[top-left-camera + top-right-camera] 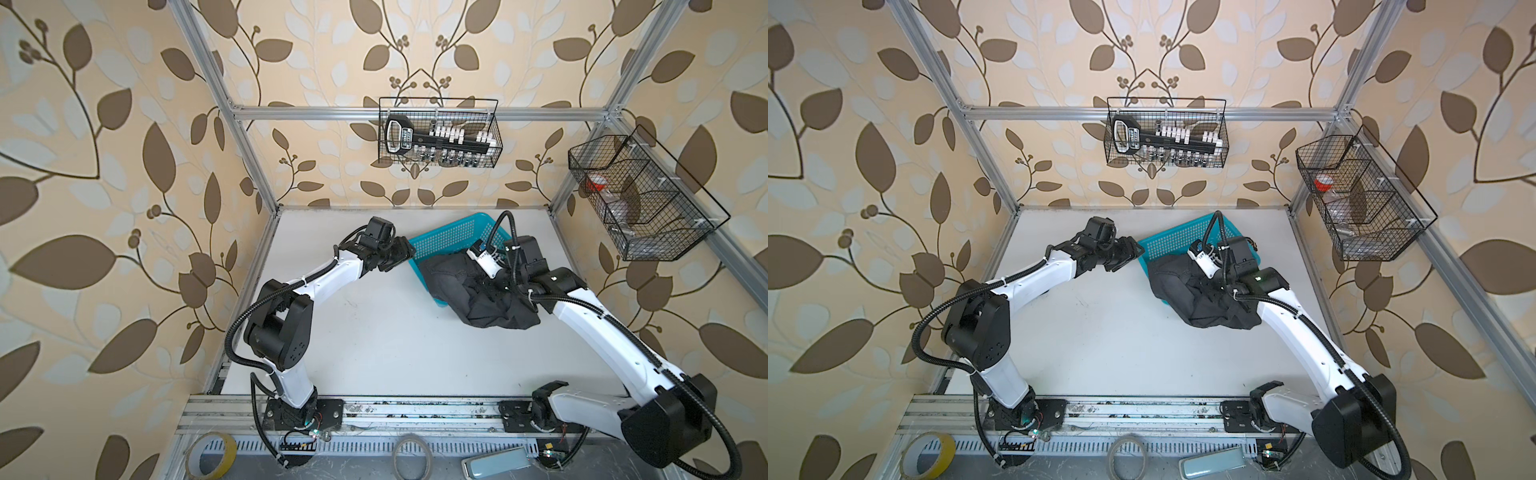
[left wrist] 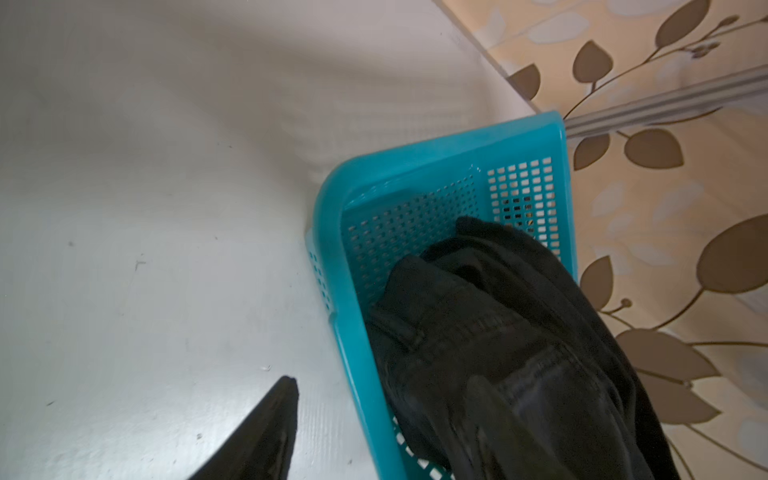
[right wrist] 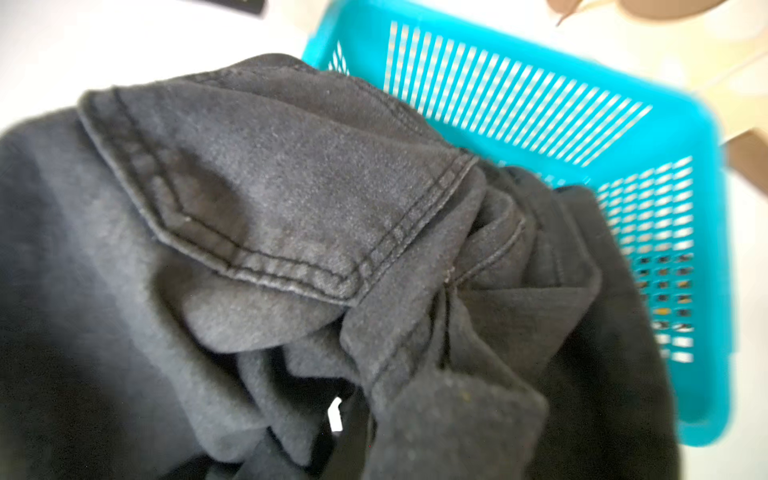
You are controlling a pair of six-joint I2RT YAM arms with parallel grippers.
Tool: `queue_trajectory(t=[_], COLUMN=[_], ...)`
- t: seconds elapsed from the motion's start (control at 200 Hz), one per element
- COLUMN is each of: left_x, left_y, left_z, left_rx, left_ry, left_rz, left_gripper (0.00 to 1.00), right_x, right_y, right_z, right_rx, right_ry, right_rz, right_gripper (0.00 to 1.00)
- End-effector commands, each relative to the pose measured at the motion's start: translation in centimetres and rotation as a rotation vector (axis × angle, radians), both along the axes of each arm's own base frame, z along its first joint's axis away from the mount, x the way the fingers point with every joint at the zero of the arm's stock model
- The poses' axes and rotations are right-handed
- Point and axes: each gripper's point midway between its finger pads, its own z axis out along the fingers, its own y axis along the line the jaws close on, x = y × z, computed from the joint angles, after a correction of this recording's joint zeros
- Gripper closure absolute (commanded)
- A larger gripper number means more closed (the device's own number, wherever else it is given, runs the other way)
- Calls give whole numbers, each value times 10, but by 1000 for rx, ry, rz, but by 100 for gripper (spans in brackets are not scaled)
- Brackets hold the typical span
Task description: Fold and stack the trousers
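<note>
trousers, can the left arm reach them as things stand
Probably yes: the left gripper is open at the basket rim, the trousers heaped just inside it, nothing in between.

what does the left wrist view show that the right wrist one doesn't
Only left wrist: a dark robot finger against the table, and the aluminium frame rail. Only right wrist: the double-stitched back pocket of the trousers up close, and a small white bit among the folds. Both: the trousers bunched in and over the turquoise basket, plus white table.
</note>
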Motion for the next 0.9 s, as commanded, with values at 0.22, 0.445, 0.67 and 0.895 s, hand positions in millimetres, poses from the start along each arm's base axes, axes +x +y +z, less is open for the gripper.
queue_trajectory(t=[0.22, 0.445, 0.67, 0.895], left_x=[14, 26, 49, 91], left_y=[-8, -8, -1, 9], left_z=[-18, -29, -32, -33], left_rx=[69, 132, 189, 207], left_ry=[44, 52, 41, 18], left_rz=[0, -5, 12, 13], left_gripper=[56, 77, 89, 88], right_x=[0, -11, -29, -50], right_y=[4, 1, 2, 12], right_z=[117, 177, 221, 232], right_rx=[162, 212, 289, 413], right_ry=[-287, -439, -545, -528], right_rz=[3, 14, 44, 97], right_gripper=[100, 100, 100, 100])
